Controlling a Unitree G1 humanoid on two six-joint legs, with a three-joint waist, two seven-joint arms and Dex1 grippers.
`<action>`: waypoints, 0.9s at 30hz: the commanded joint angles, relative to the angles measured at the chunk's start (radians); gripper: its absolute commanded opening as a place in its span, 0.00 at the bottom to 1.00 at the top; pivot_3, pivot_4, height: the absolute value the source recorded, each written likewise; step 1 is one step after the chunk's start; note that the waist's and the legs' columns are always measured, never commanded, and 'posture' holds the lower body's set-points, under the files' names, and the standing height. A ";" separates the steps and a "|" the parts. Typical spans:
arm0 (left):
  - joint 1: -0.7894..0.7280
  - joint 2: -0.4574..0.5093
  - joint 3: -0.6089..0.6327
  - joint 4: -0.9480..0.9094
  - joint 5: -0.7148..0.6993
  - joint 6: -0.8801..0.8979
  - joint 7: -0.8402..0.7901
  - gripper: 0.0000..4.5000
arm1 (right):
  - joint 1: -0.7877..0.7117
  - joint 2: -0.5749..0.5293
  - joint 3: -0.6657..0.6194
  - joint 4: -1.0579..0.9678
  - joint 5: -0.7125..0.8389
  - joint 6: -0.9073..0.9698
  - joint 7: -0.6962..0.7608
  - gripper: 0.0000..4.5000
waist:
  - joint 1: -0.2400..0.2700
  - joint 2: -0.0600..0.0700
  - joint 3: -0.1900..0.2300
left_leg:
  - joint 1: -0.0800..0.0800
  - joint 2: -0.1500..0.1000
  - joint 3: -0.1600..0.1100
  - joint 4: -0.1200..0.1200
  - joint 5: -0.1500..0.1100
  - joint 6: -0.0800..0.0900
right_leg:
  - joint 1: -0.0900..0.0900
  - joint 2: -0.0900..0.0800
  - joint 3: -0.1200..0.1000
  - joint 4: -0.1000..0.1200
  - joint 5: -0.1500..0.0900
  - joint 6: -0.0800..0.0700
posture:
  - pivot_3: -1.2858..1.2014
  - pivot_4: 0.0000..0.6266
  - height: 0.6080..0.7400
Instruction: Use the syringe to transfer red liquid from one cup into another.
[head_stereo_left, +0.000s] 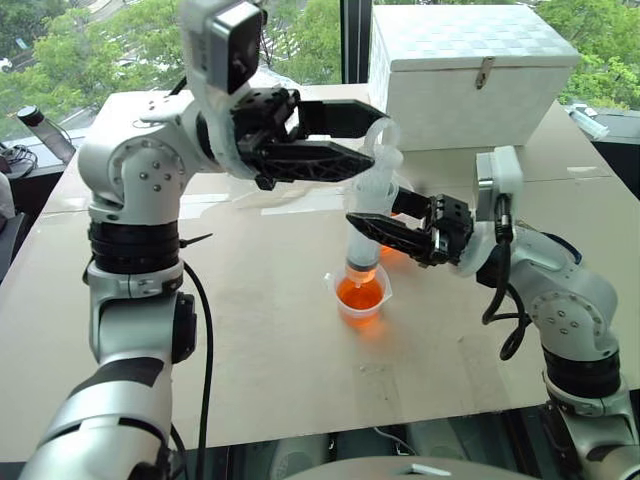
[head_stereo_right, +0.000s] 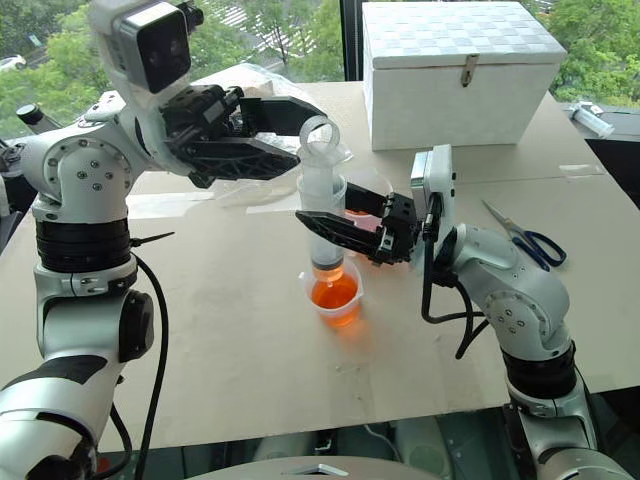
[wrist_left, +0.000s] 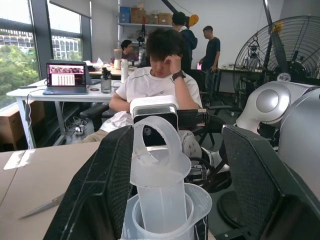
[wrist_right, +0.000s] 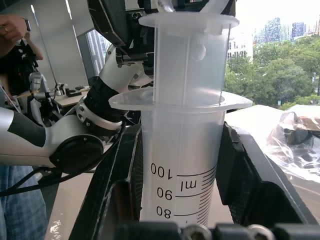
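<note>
the syringe stands upright, tip just above the small beaker of red liquid on the tabletop. the right pincer is clenched on its barrel. the left pincer is spread, fingers either side of the plunger ring; contact unclear. scissors lie well apart.
</note>
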 joint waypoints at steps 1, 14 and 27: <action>-0.017 -0.002 -0.022 -0.035 0.014 -0.024 -0.015 0.64 | 0.004 -0.006 0.009 -0.017 -0.024 -0.033 0.022 0.35 | 0.000 0.000 0.000 | 0.000 0.000 0.000 0.000 0.000 0.000 | 0.000 0.000 0.000 0.000 0.000 0.000 | 0.52 0.24 1.00; -0.007 0.003 -0.064 -0.037 0.046 -0.042 -0.034 0.64 | 0.027 -0.005 0.020 -0.028 -0.044 -0.043 0.040 0.35 | 0.000 0.000 0.000 | 0.000 0.000 0.000 0.000 0.000 0.000 | 0.000 0.000 0.000 0.000 0.000 0.000 | 0.52 0.24 1.00; -0.019 -0.008 -0.070 -0.026 0.061 -0.038 -0.031 0.64 | 0.033 -0.003 0.018 -0.025 -0.043 -0.046 0.045 0.35 | 0.000 0.000 0.000 | 0.000 0.000 0.000 0.000 0.000 0.000 | 0.000 0.000 0.000 0.000 0.000 0.000 | 0.52 0.24 1.00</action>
